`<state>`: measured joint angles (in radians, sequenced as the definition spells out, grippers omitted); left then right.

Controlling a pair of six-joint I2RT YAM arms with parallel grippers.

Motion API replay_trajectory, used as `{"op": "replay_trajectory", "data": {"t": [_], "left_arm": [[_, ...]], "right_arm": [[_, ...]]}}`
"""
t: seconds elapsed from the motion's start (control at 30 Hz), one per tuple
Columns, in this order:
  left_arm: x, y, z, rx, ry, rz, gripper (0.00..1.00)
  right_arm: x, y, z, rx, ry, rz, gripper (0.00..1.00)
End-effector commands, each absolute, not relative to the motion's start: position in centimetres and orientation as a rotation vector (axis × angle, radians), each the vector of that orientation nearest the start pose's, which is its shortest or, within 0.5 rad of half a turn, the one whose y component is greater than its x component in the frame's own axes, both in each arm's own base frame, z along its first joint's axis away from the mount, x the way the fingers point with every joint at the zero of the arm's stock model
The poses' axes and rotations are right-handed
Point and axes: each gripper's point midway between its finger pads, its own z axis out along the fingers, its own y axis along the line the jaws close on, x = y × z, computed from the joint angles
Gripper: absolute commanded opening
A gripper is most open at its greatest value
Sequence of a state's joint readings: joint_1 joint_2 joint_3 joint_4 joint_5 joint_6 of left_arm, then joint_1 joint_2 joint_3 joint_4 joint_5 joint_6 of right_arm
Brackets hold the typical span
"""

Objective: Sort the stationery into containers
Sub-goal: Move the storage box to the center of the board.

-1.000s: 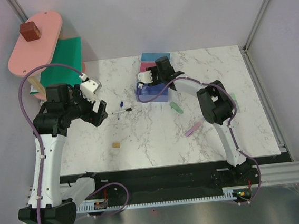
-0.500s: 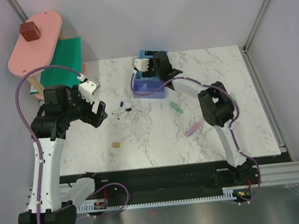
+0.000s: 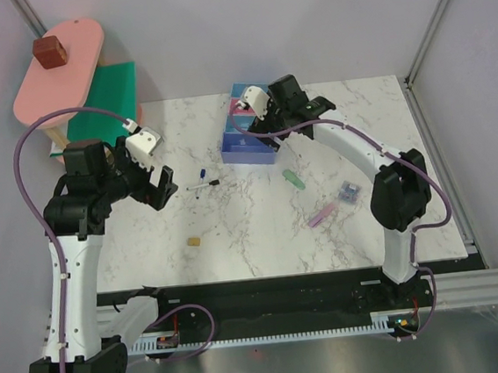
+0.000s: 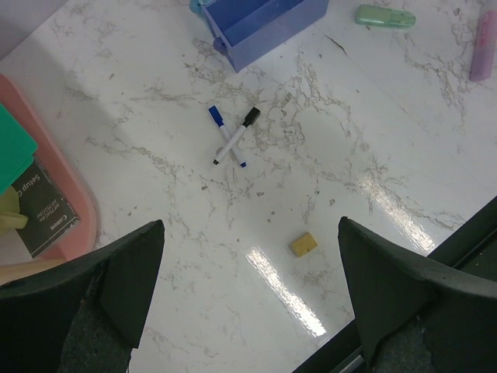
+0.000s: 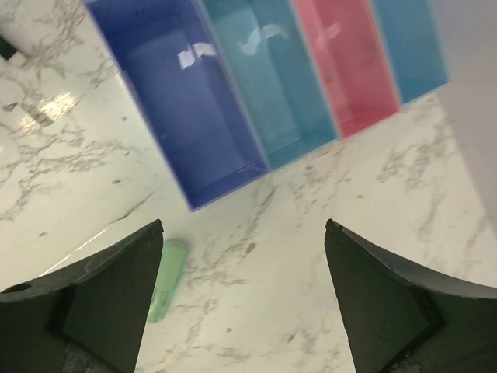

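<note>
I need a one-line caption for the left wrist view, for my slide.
Open left gripper above two crossed markers and a tan block on the marble table.

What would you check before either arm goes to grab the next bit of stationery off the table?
1. Left gripper open and empty: ok.
2. Right gripper open and empty: ok.
3. Markers separate enough to pick up one alone: not ok, they lie crossed and touching.
4. Tan block clear of other items: ok.
5. Bins upright with nothing over their mouths: not ok, the right gripper hangs over them.
6. Blue end bin empty all the way along: cannot tell, since the right wrist view cuts it off.
</note>
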<state>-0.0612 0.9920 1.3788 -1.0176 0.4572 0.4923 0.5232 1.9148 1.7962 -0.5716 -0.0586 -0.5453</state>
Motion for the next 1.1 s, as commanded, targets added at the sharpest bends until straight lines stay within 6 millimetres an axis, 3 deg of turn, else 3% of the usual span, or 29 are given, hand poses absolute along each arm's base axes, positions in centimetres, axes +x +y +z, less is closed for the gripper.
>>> {"op": "replay_trajectory", "data": {"t": [0.0, 0.27, 0.43, 0.63, 0.77, 0.9, 0.97, 1.07], "left_arm": [[25.0, -8.2, 32.5, 0.857, 1.913, -0.271, 1.00], [24.8, -8.1, 32.4, 0.846, 1.907, -0.263, 1.00], [25.0, -8.0, 31.9, 0.848, 1.918, -0.254, 1.00], [25.3, -7.6, 32.1, 0.856, 1.913, -0.225, 1.00], [25.5, -7.7, 32.2, 0.861, 1.912, -0.227, 1.00], [25.4, -7.8, 32.2, 0.859, 1.911, -0.236, 1.00], [25.3, -7.8, 32.1, 0.859, 1.912, -0.236, 1.00], [25.2, -7.8, 31.9, 0.860, 1.916, -0.240, 1.00]], "right_arm": [[44.3, 26.5, 15.0, -1.158, 2.134, 0.236, 0.92], [47.7, 28.0, 12.4, -1.087, 2.138, 0.219, 0.92], [48.4, 28.3, 11.9, -1.072, 2.136, 0.225, 0.91], [47.6, 28.5, 13.9, -1.069, 2.103, 0.267, 0.91], [48.1, 27.9, 14.0, -1.004, 2.119, 0.244, 0.90], [50.9, 26.8, 16.9, -0.794, 2.012, 0.191, 0.90], [51.7, 25.9, 17.4, -0.726, 1.998, 0.138, 0.90], [52.7, 25.3, 16.6, -0.700, 2.005, 0.071, 0.90]]}}
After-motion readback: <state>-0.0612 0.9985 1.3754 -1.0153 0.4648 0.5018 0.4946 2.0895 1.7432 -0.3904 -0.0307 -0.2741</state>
